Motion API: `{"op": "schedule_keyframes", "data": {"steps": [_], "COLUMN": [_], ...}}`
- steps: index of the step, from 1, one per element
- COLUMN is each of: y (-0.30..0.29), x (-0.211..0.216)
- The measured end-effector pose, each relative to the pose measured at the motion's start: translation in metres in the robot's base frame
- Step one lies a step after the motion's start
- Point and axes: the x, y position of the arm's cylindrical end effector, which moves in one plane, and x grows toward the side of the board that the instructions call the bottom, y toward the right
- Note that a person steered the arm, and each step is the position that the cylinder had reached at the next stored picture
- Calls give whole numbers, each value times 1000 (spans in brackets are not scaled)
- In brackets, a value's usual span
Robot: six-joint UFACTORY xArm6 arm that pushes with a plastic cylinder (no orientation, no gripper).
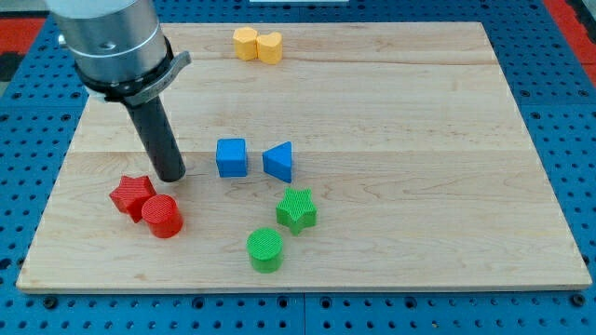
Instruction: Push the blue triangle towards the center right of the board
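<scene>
The blue triangle (278, 161) lies near the middle of the wooden board (419, 140), just right of a blue cube (231, 156). My tip (172, 177) rests on the board left of the blue cube, about a block's width from it, with the cube between the tip and the triangle. The rod rises up and left to the arm's grey body at the view's top left.
A red star (132, 194) and a red cylinder (162, 216) sit just below my tip. A green star (296, 208) and a green cylinder (264, 248) lie below the triangle. Two yellow blocks (257, 44) touch at the board's top edge.
</scene>
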Motion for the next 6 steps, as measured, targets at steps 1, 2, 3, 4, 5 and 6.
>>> {"op": "schedule_keyframes", "data": {"steps": [1,2,3,4,5,6], "y": [61,129,187,235,284,311], "x": [-7,-7,-8,-13,-24,-56]}}
